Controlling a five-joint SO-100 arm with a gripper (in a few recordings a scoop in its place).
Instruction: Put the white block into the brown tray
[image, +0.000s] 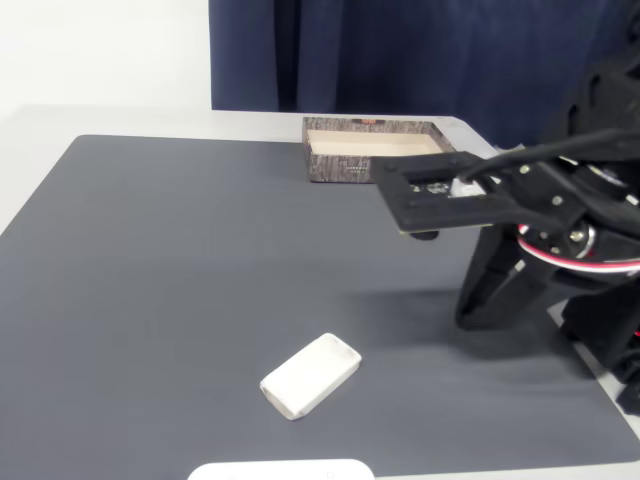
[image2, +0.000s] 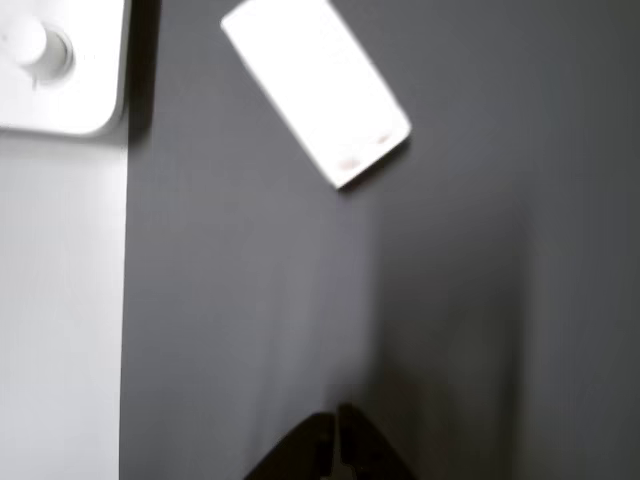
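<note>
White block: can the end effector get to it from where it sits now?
Probably yes. The block lies flat on the dark mat, a white glossy object near it. The end effector hangs above the mat, short of the block, with bare mat between them. Its fingertips look closed, so it would need opening.

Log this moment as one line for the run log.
end effector: shut, empty, raised | white block: on mat | brown tray: empty | stage: approach

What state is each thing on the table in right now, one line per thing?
white block: lying flat on the dark mat, not held, outside the tray.
brown tray: upright at the mat's far edge, open-topped, nothing seen inside.
pincer: tips together, shut, holding nothing, raised above the mat and apart from the block.
white glossy object: resting at the mat's near edge, untouched.
</note>
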